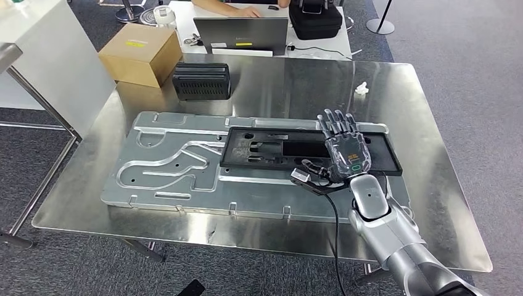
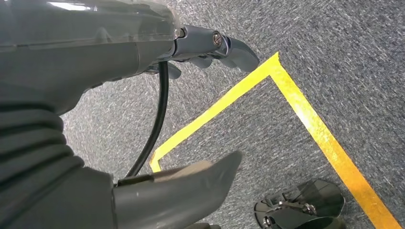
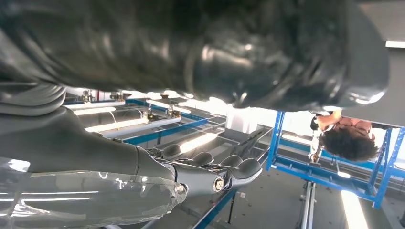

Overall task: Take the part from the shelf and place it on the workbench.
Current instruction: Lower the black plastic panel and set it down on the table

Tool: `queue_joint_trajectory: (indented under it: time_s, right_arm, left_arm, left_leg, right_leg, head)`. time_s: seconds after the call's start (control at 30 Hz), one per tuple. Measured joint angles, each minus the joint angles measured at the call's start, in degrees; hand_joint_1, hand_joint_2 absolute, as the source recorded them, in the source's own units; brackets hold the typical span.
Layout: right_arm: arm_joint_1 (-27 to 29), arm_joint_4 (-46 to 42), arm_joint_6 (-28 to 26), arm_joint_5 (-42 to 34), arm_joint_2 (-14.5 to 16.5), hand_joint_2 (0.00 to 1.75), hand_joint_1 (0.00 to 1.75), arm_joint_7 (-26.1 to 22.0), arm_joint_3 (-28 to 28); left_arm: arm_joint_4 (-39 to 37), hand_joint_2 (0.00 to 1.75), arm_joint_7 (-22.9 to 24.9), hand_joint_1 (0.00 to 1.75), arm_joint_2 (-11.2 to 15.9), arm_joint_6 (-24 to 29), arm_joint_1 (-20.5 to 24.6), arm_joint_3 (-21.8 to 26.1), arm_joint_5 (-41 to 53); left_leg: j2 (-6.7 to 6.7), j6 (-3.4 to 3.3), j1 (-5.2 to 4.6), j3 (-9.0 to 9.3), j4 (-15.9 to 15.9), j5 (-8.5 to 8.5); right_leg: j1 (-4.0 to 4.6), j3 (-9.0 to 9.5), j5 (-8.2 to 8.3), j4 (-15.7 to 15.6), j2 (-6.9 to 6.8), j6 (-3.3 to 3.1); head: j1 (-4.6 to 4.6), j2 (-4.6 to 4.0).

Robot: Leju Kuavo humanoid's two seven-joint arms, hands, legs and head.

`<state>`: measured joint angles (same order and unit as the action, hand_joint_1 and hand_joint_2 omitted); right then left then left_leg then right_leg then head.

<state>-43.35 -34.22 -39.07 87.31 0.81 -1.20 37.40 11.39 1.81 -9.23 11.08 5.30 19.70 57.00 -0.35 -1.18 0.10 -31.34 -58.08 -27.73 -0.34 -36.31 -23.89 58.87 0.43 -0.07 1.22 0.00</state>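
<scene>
right hand (image 1: pixel 343 148) covering black part (image 1: pixel 259 148), contact unclear

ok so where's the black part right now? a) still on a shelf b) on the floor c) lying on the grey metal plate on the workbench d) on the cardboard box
c: the black part lies flat on the grey metal plate on the workbench, with the right hand over its right portion.

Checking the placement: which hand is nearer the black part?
Right. The right hand lies over the black part on the workbench; the left hand hangs above carpet.
</scene>
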Motion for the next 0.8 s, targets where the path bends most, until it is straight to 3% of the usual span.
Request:
queue_joint_trajectory:
  time_s: [0.13,0.17,0.23,0.3,0.33,0.37,0.4,0.47,0.53,0.67,0.73,0.8]
  right_arm:
    - [-0.02,-0.02,-0.02,0.01,-0.01,0.0,0.0,0.0,0.0]
    - [-0.07,-0.02,-0.02,0.0,-0.01,0.0,0.0,0.0,0.0]
    - [-0.13,-0.01,-0.03,-0.02,-0.06,0.0,0.0,0.0,0.0]
    - [0.08,-0.01,-0.03,-0.04,-0.13,0.0,0.0,-0.01,0.0]
    - [0.28,0.0,-0.03,-0.04,-0.18,0.0,0.0,-0.02,0.0]
    - [0.43,0.01,-0.03,-0.04,-0.2,0.0,0.0,-0.02,0.0]
    - [0.5,0.01,-0.03,-0.04,-0.22,0.0,0.0,-0.01,0.0]
    - [0.39,0.01,-0.04,-0.04,-0.25,0.0,0.0,0.0,0.0]
    - [0.28,0.0,-0.06,-0.04,-0.26,0.0,0.0,-0.01,0.0]
    - [0.3,-0.01,-0.09,-0.04,-0.27,0.0,0.0,-0.01,0.0]
    - [0.27,-0.01,-0.11,-0.05,-0.27,0.0,0.0,0.0,0.0]
    - [0.33,0.01,-0.1,-0.05,-0.26,0.0,0.0,-0.01,0.0]
  left_arm:
    - [0.0,0.0,0.02,0.0,0.04,-0.02,0.02,0.28,0.07]
    - [0.0,0.0,0.02,0.0,0.04,-0.05,0.04,0.34,0.07]
    - [0.0,0.0,0.02,0.0,0.05,-0.16,0.09,0.43,0.07]
    - [0.0,0.0,0.0,0.0,0.09,-0.23,0.07,0.48,0.07]
    - [0.0,0.0,-0.01,0.0,0.11,-0.25,0.05,0.49,0.07]
    - [0.0,0.0,-0.02,0.0,0.12,-0.28,0.03,0.5,0.07]
    - [0.0,0.0,-0.02,0.0,0.12,-0.34,0.02,0.51,0.07]
    - [0.0,0.0,-0.03,0.0,0.15,-0.46,0.03,0.52,0.07]
    - [0.0,0.0,-0.06,0.0,0.21,-0.49,0.09,0.53,0.07]
    - [0.0,0.0,-0.15,0.0,0.26,-0.48,0.03,0.56,0.16]
    - [0.0,0.0,-0.17,0.0,0.31,-0.49,-0.01,0.56,0.2]
    - [0.0,0.0,-0.28,0.0,0.37,-0.5,-0.01,0.56,0.2]
  left_leg:
    - [0.11,-0.68,0.17,0.09,0.44,0.78]
    - [0.22,-0.94,0.36,0.21,0.93,1.28]
    - [0.5,-1.29,0.67,0.21,1.64,1.97]
    - [0.62,-1.41,0.69,-0.22,1.5,2.1]
    - [0.65,-1.4,0.73,-0.46,1.3,2.11]
    - [0.66,-1.35,0.8,-0.69,1.04,2.1]
    - [0.65,-1.24,0.92,-0.89,0.73,2.03]
    - [0.61,-0.69,1.14,-1.41,-0.1,1.74]
    - [0.56,0.17,1.12,-1.96,-0.82,1.61]
    - [0.46,1.63,1.21,-2.74,-1.57,1.26]
    - [0.47,1.95,1.36,-4.22,-5.27,-2.19]
    - [0.46,2.05,1.34,-6.56,-12.15,-6.67]
  right_leg:
    - [0.0,0.14,0.33,-0.26,0.02,0.76]
    - [0.01,-0.01,-0.22,0.12,-0.02,1.04]
    - [-0.16,-1.54,-3.4,4.0,-0.09,1.48]
    - [-0.51,-4.41,-7.25,11.36,-0.12,1.9]
    - [-0.75,-5.34,-8.06,14.07,-0.14,2.12]
    - [-1.03,-5.34,-7.75,14.84,-0.17,2.35]
    - [-1.3,-4.22,-6.45,13.31,-0.22,2.56]
    - [-1.67,-0.04,-3.67,6.3,-0.34,2.95]
    - [-1.46,2.23,-2.78,1.96,-0.22,2.56]
    - [-1.13,1.5,-2.33,1.34,-0.19,0.6]
    - [-1.18,0.9,-1.59,0.99,-0.31,-0.52]
    - [-0.87,0.01,-0.9,0.99,-0.36,-1.13]
  head:
    - [0.01,0.0]
    - [0.05,0.0]
    - [0.09,0.0]
    - [0.08,0.0]
    - [0.08,0.0]
    - [0.08,0.0]
    - [0.08,0.0]
    - [0.1,0.0]
    - [0.02,0.0]
    - [-0.12,0.0]
    - [-0.17,0.0]
    - [-0.21,0.0]
